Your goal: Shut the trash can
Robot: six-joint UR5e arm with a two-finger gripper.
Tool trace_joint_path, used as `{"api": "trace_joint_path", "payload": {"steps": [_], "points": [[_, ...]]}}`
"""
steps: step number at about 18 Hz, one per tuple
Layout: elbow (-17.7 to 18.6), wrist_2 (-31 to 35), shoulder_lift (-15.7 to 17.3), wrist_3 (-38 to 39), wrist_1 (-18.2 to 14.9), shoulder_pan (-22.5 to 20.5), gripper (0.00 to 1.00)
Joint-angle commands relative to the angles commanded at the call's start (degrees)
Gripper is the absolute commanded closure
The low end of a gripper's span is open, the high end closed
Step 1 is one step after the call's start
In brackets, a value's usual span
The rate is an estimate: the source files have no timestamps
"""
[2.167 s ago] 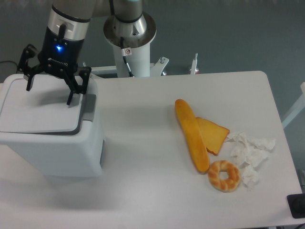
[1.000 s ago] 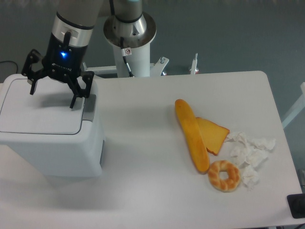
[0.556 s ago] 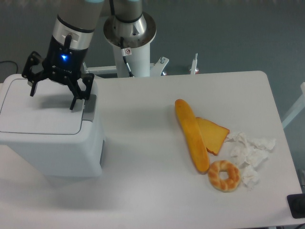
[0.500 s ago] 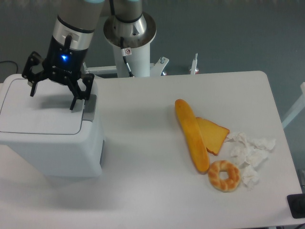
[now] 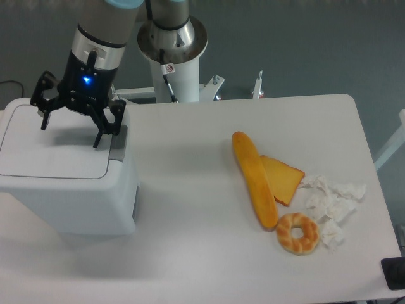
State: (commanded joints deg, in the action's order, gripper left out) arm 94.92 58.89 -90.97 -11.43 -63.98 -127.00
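Trash can [image 5: 66, 190] at left edge of tabletop [image 5: 190, 209]; flat lid [image 5: 54, 149] lies level on rim, appears fully down. Grey latch strip [image 5: 118, 140] at lid's right side. Gripper [image 5: 69, 130] hovers just above lid, fingers spread apart, holding nothing. Judgement: closing looks done; only arm retreat left. Baguette [image 5: 254, 180], bread slice [image 5: 284, 179], ring pastry [image 5: 298, 234], crumpled tissue [image 5: 332, 202] near right edge, untouched.

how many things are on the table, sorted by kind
Bread items: 3 – baguette, bread slice, ring-shaped roll
Trash can: 1
Crumpled tissue pile: 1
Total: 5
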Motion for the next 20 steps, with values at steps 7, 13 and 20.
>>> {"api": "trace_joint_path", "payload": {"steps": [7, 13, 20], "points": [[-1.0, -0.3, 0.5, -0.1, 0.0, -0.8, 0.0], [-3.4, -0.3, 0.7, -0.9, 0.1, -2.5, 0.0], [-3.8, -0.2, 1.4, -8.8, 0.0, -5.4, 0.0]]}}
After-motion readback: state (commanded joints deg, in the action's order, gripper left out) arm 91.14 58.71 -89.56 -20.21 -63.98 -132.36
